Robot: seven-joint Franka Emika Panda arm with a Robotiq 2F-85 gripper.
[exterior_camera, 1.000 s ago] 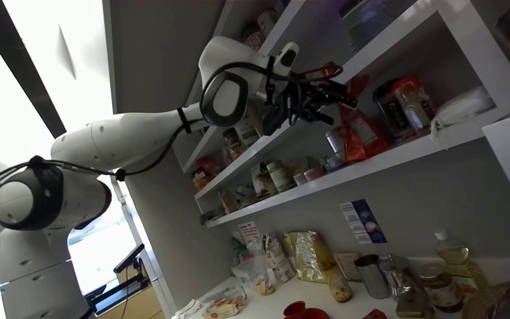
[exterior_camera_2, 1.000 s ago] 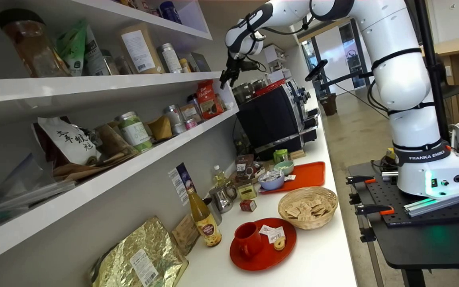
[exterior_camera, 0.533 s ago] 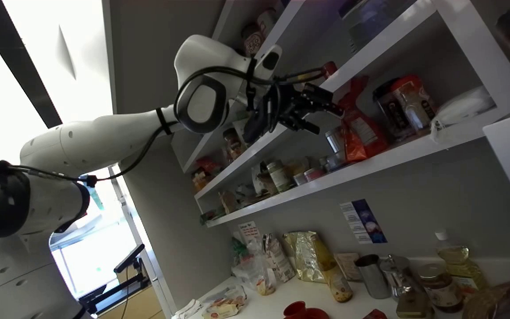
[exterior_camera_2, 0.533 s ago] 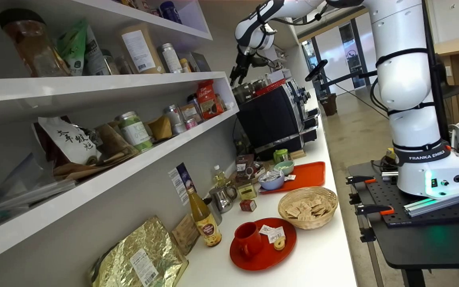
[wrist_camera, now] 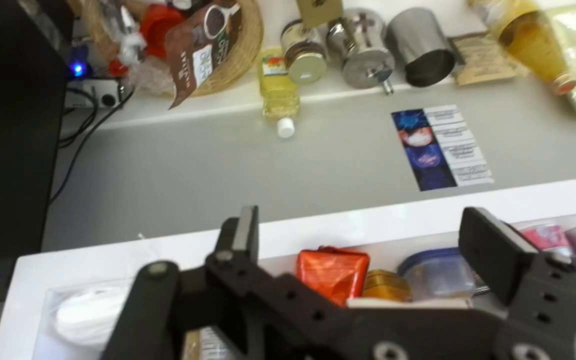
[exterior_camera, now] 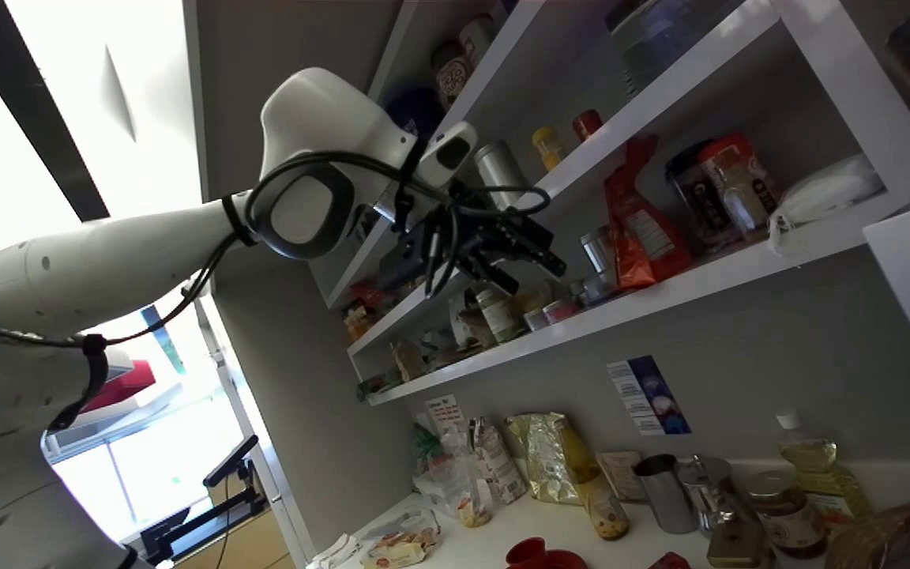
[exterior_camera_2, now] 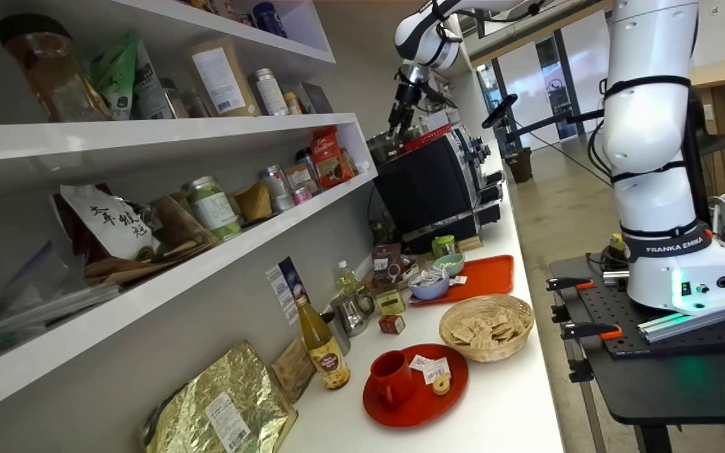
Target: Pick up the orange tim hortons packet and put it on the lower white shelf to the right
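has drawn the gripper [exterior_camera: 535, 276] farther from the packet [exterior_camera: 644, 237] in both exterior views since a second ago, uncovering a silver can [exterior_camera: 501, 169] on a higher shelf [exterior_camera: 684, 83]. holds the fingers [wrist_camera: 244, 232] wide apart in the wrist view. leaves the packet unmoved, standing on the lower shelf [exterior_camera_2: 243, 245].

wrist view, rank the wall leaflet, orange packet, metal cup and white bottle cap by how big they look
1. Wall leaflet
2. Orange packet and metal cup: too alike to rank, part of the packet being hidden
3. White bottle cap
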